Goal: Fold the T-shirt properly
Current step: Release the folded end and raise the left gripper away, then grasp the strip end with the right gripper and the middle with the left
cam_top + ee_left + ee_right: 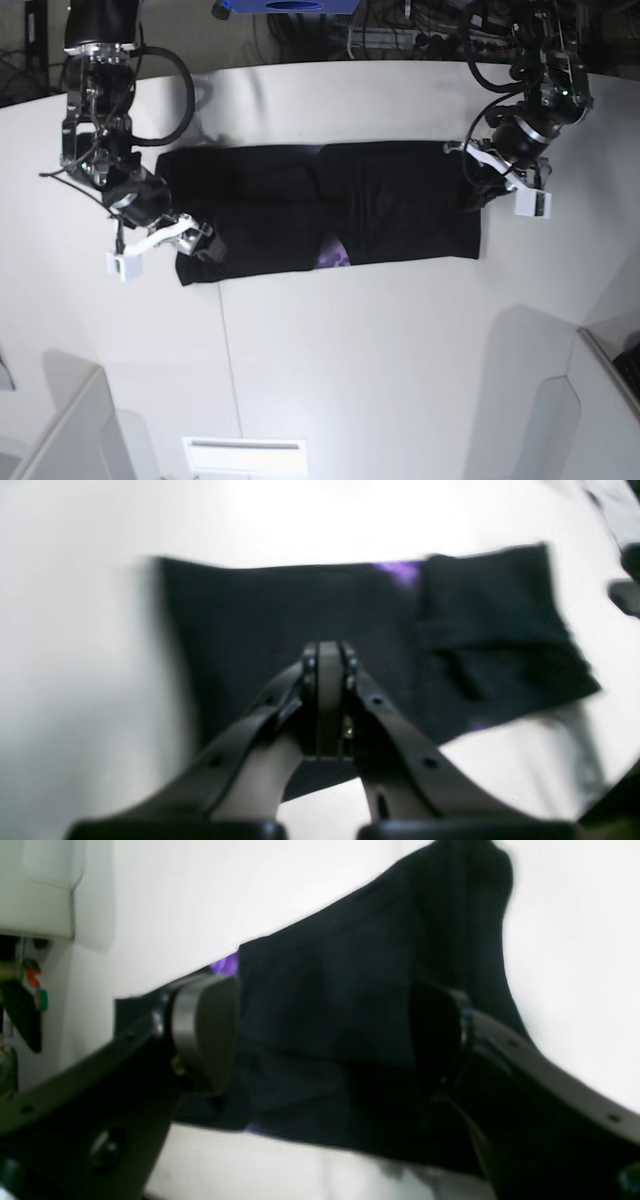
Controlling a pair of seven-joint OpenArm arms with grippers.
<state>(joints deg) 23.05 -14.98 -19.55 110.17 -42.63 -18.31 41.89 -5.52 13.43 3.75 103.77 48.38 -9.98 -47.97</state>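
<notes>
The black T-shirt (390, 200) lies spread as a wide band across the white table (350, 350), with a sliver of purple print (335, 255) showing at a fold on its near edge. My left gripper (475, 195) is at the shirt's right edge. In the left wrist view its fingers (328, 647) are pressed together over the dark cloth (260, 610), and I see no cloth pinched between them. My right gripper (200, 240) is at the shirt's near left corner. In the right wrist view it (322, 1040) stands wide open, with the cloth (325, 990) lying between and beyond its pads.
Grey bin corners stand at the near left (60, 430) and near right (600, 400) of the base view. Cables and a blue object (290, 8) lie behind the table's far edge. A seam (228, 360) runs down the tabletop.
</notes>
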